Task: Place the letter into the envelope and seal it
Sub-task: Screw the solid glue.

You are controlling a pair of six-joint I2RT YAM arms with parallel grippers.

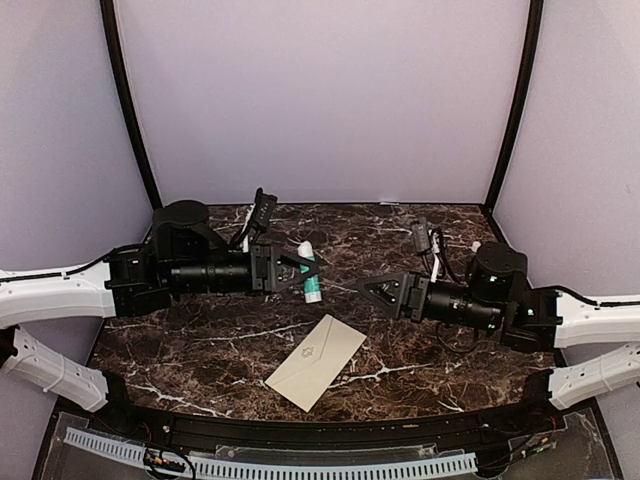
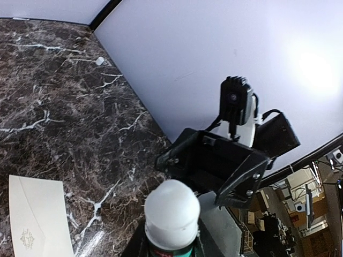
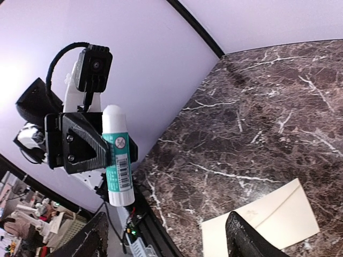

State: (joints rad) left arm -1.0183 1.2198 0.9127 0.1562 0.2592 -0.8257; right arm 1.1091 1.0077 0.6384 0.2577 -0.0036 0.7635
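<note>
The cream-beige envelope [image 1: 316, 362] lies flat on the dark marble table [image 1: 200, 340], near the front middle, with its emblem up; it also shows as the envelope [image 2: 37, 219] in the left wrist view and the envelope [image 3: 268, 225] in the right wrist view. The letter is out of view. My left gripper [image 1: 298, 270] hovers above the table, shut on an upright teal glue stick [image 1: 310, 272] with a white top, the glue stick [image 2: 171, 214] showing at the bottom middle of its own view. My right gripper [image 1: 368, 292] faces it from the right, a gap apart, open and empty, its fingers [image 3: 244, 241] spread wide.
A small white object [image 2: 99, 60] lies on the table near the back wall. Lilac walls with black corner posts [image 1: 130, 110] close in the table at the back and sides. A black rail [image 1: 300, 425] runs along the front edge.
</note>
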